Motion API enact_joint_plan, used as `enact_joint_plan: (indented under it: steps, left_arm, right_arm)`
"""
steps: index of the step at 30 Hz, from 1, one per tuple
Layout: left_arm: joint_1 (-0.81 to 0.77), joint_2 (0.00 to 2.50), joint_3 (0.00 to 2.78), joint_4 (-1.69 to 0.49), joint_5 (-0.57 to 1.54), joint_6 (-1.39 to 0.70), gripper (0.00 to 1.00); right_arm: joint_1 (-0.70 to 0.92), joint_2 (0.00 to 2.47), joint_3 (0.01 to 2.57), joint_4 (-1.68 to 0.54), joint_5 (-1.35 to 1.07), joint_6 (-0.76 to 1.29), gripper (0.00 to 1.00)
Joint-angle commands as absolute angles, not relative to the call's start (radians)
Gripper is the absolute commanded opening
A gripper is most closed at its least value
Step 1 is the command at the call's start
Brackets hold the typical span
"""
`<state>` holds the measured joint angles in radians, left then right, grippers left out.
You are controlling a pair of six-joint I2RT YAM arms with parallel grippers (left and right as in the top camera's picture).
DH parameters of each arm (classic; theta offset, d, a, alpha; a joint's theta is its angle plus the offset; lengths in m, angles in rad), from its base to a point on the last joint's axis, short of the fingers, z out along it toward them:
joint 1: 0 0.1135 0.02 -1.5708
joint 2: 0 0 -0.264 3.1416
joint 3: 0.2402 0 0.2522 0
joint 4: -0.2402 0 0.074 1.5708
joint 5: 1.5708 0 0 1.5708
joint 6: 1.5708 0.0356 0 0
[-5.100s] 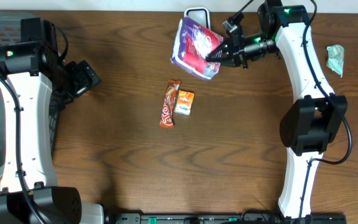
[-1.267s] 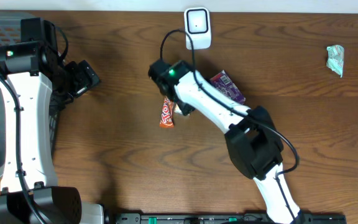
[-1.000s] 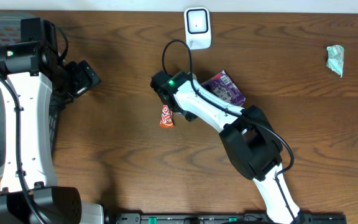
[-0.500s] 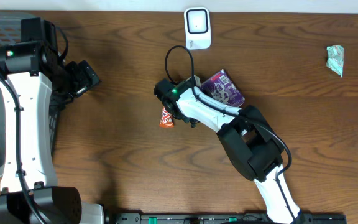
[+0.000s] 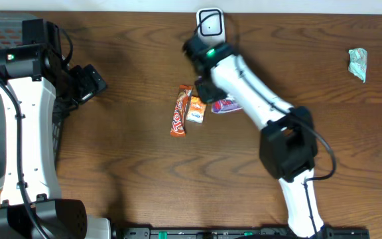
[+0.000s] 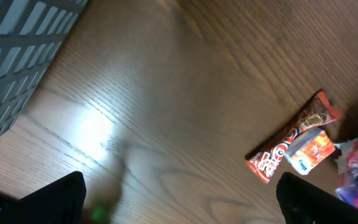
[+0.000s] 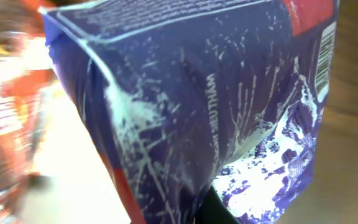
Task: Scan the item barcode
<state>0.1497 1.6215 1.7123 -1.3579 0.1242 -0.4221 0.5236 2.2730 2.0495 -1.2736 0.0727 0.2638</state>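
the purple bag (image 5: 227, 104) shows just right of centre in the overhead frame, half hidden under the right arm, with its barcode (image 7: 324, 59) at the upper right of the wrist view. the right tool (image 5: 212, 97) is pinched tight on it. the scanner (image 5: 210, 23) lies straight up-frame, near the top edge. the left tool (image 5: 91, 82), spread wide, sits far left, so the right arm is nearer. counted: 1 bag, 1 scanner, 1 candy bar (image 5: 180, 110), 1 orange packet (image 5: 196, 109), 1 green wrapper (image 5: 358, 64).

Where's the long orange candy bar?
Overhead view, mid-table: the candy bar lies just left of the small orange pack, with the purple bag farther right.
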Motion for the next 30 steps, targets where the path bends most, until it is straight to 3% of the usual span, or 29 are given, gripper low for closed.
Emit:
enact_joint_plan:
  steps: [1, 8, 15, 22, 25, 28, 30]
  left_arm:
    - [0.151, 1.628, 1.707, -1.361, 0.111, -0.423, 0.98]
    - [0.151, 1.628, 1.707, -1.361, 0.111, -0.423, 0.98]
    - [0.151, 1.628, 1.707, -1.361, 0.111, -0.423, 0.98]
    - [0.151, 1.628, 1.707, -1.361, 0.111, -0.423, 0.98]
    - [0.151, 1.628, 1.707, -1.361, 0.111, -0.423, 0.98]
    - [0.151, 1.628, 1.707, -1.361, 0.111, -0.423, 0.98]
    - [0.151, 1.628, 1.707, -1.361, 0.111, -0.423, 0.98]
  right_arm:
    - [0.435, 2.248, 2.079, -1.285, -0.324, 0.16, 0.01]
    - [0.247, 2.25, 2.04, -1.292, -0.781, 0.067, 0.01]
    - [0.104, 2.25, 1.876, -1.246, -1.047, 0.016, 0.01]
    - [0.014, 2.251, 1.648, -1.131, -0.985, 0.019, 0.03]
    - [-0.02, 2.246, 1.657, -1.156, -0.821, 0.049, 0.16]
    - [-0.042, 2.233, 1.705, -1.203, -0.634, 0.091, 0.21]
    - [-0.047, 2.221, 1.755, -1.25, -0.525, 0.101, 0.3]
